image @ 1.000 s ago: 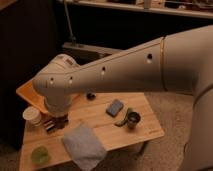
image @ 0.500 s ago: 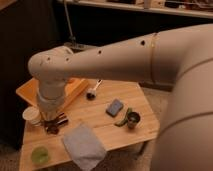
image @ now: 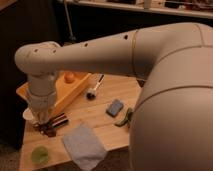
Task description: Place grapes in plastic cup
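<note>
Swung further left than a second earlier, the arm held its gripper (image: 45, 120) high over the tabletop's (image: 97, 117) left end, jaws clenched - whether on the grapes (image: 52, 129) beneath I could not tell - while the green plastic cup (image: 40, 155) near them apparently held no grapes yet.
</note>
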### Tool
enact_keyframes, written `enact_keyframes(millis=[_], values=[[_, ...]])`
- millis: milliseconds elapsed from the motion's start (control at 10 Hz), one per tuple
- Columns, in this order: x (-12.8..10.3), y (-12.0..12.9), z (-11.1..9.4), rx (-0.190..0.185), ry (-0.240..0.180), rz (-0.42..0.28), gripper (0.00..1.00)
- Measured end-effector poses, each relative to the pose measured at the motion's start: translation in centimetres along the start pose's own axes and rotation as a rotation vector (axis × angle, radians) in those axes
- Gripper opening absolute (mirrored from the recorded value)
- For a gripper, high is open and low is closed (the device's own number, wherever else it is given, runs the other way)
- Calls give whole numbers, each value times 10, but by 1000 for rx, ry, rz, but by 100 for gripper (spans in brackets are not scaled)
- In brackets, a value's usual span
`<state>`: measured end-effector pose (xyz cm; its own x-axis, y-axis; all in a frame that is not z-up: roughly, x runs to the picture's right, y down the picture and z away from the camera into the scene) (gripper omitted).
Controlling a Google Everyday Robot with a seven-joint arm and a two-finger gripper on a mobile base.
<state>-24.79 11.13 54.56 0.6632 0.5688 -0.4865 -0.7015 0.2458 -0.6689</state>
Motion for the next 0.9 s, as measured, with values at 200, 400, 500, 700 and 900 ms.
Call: enact_keyframes(millis=[200,400,500,700,900], values=[[-5,0,12,-79,55,-30,0],[-8,0,28,-123,92,-47,0],[-8,-1,36,-136,106,-52,0],[-10,3,53,-164,129,-67,0],[-10,9,57,-177,142,-83,0]])
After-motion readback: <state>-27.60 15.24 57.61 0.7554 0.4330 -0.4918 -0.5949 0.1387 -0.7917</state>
